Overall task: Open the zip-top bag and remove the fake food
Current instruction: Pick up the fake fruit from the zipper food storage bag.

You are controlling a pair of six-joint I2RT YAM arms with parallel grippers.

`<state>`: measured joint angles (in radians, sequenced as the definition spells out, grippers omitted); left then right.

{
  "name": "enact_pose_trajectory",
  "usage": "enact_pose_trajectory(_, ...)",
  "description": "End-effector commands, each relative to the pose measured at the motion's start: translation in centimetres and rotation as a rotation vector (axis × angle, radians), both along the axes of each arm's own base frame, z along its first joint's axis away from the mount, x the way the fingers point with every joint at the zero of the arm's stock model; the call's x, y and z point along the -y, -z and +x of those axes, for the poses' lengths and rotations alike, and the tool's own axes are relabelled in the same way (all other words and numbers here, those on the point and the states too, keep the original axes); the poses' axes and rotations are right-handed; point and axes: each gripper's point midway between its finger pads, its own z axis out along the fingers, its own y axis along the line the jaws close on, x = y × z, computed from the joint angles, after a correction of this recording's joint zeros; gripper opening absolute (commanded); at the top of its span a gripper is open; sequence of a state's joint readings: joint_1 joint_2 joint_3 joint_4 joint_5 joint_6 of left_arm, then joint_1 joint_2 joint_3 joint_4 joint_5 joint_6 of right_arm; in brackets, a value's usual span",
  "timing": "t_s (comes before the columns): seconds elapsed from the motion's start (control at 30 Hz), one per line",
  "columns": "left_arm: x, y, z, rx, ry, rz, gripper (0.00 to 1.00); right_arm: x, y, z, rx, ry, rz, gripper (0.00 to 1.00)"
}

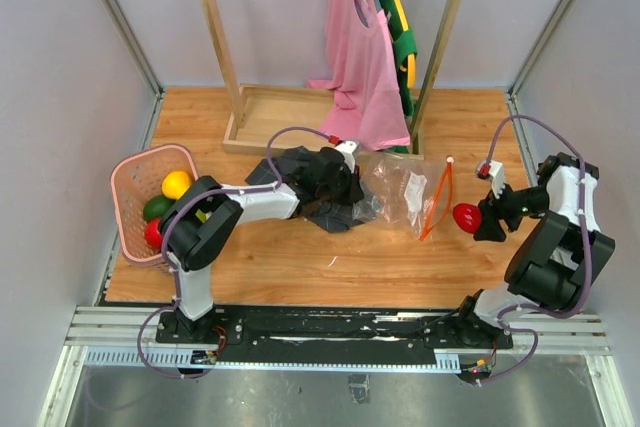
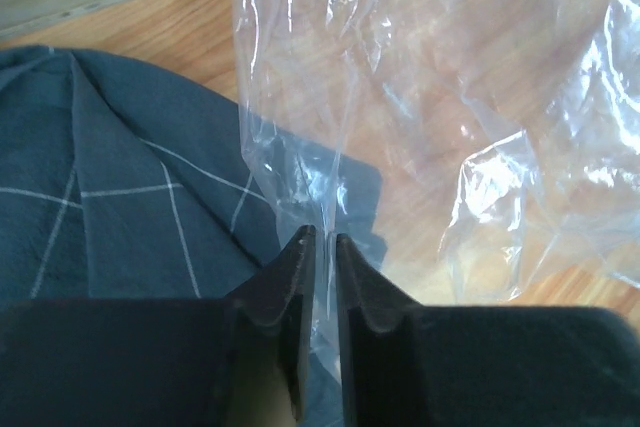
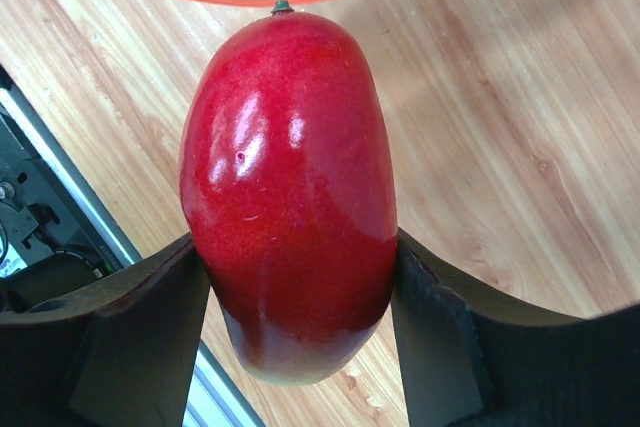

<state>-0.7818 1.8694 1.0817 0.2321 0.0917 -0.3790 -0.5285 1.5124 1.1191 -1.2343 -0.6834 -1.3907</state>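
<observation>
— two grippers; what does each hold?
— left gripper (image 2: 322,239) pinches film of the zip-top bag (image 1: 405,192) over a grey checked cloth (image 2: 100,197); right gripper (image 3: 297,252) clamps a red fruit (image 3: 290,147) just outside the bag's orange mouth.

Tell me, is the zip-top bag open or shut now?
The zip-top bag is open: in the top view its orange-red zip strip parts into two separate lines.
</observation>
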Motion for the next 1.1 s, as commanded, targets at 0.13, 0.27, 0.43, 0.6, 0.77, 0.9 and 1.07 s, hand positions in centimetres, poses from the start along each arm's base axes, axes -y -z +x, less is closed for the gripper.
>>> enact_pose_trajectory(0.13, -0.8, -3.8, 0.1, 0.049, -0.069, -0.108, 0.57, -1.6, -3.3, -1.3, 0.056, -0.026, 0.063, 0.02)
enact_pose_trajectory(0.27, -2.1, -6.5, -0.6, 0.077, -0.102, -0.178, 0.69, -3.2, -5.7, -1.5, 0.094, -0.033, 0.13, 0.02)
enact_pose_trajectory(0.43, -4.2, -10.7, -2.4, 0.128, -0.115, -0.375, 0.77, -5.8, -8.3, -1.6, 0.141, -0.063, 0.209, 0.02)
enact_pose_trajectory(0.6, -7.0, -15.9, -5.2, 0.165, -0.107, -0.667, 0.94, -8.9, -10.6, -1.7, 0.178, -0.103, 0.279, 0.02)
enact_pose_trajectory(0.77, -7.5, -18.8, -7.6, 0.102, -0.07, -0.812, 0.98, -12.1, -11.6, -1.8, 0.195, -0.16, 0.318, 0.02)
enact_pose_trajectory(0.9, -7.8, -19.9, -8.9, 0.014, -0.085, -0.92, 0.99, -14.0, -12.0, -1.6, 0.219, -0.198, 0.325, 0.02)
enact_pose_trajectory(1.07, -6.5, -20.1, -9.5, -0.002, -0.215, -0.893, 0.99, -15.5, -12.3, -0.9, 0.259, -0.208, 0.322, 0.02)
